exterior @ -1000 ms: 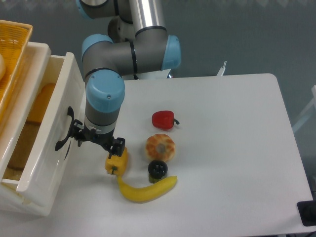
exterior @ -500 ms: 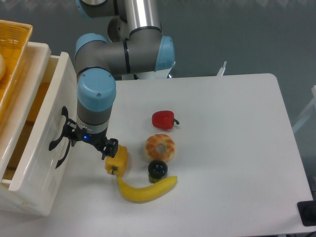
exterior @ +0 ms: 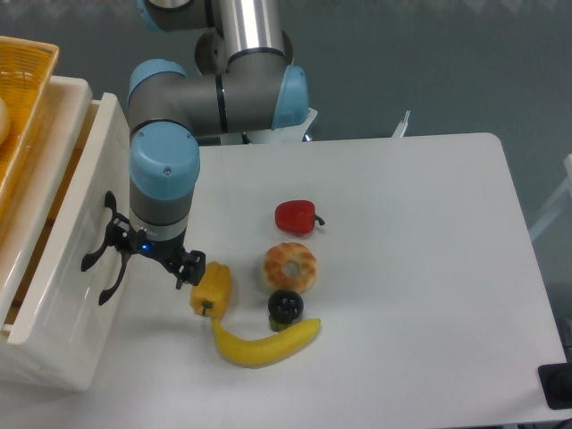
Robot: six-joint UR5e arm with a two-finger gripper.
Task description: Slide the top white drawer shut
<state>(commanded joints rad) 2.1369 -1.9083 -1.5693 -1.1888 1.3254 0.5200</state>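
**Gripper against the drawer front at the table's left edge**

No brand, label or readable writing shows on anything in view.

At the far left an orange-yellow woven basket (exterior: pixel 22 107) sits on top of the white cabinet. Below it the top white drawer (exterior: pixel 67 259) stands out only a little from the cabinet, a narrow strip of its inside visible, its front panel overhanging the left edge of the tabletop (exterior: pixel 429 268). The curved black handle (exterior: pixel 100 255) is on that panel. The gripper (exterior: pixel 147 255) sits right at the handle, apparently touching the panel; its fingers are apart.

Just right of the gripper lies a yellow pepper (exterior: pixel 211 288), with a banana (exterior: pixel 264 341) toward the front edge, then a black round object (exterior: pixel 285 307), a doughnut (exterior: pixel 290 265) and a red pepper (exterior: pixel 296 216) near the middle.
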